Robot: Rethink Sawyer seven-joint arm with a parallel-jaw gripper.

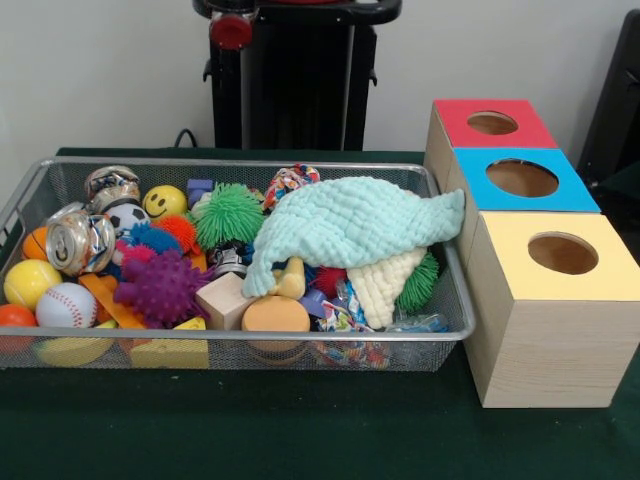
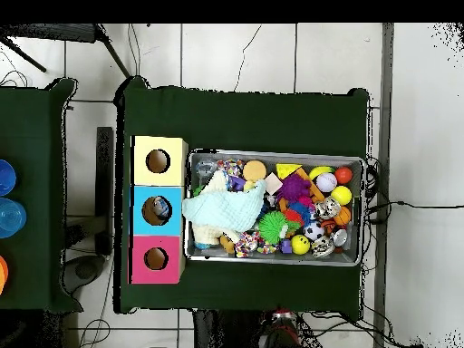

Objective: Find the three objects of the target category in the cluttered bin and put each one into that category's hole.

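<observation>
the yellow-topped wooden box point(image 1: 553, 310) stands closest, its round hole open, with the blue-topped box point(image 1: 520, 178) and the red-topped box point(image 1: 490, 123) lined up behind it, all three touching along the wire mesh bin's point(image 1: 230, 350) right end. all of it sits on a dark green table cloth point(image 1: 300, 430).

the bin is crammed. along its front edge lie a yellow cheese-wedge toy point(image 1: 172, 348), a round orange sponge point(image 1: 275, 314) and a plain wooden cube point(image 1: 224, 300). a spiky purple ball point(image 1: 160, 287) sits just left of the cube. toward the left end are a baseball point(image 1: 66, 305), a yellow ball point(image 1: 30, 283), a crushed can point(image 1: 80, 240), a small soccer ball point(image 1: 126, 215) and a yellow smiley ball point(image 1: 164, 201). a green stringy ball point(image 1: 228, 213) sits mid-bin. a pale mint waffle cloth point(image 1: 350, 225) drapes over the right half, one corner resting against the blue-topped box; a cream cloth point(image 1: 385, 285) shows beneath it.

which category is the target cannot be told. the gripper is not visible in either view, so its fingers' state is unknown.
</observation>
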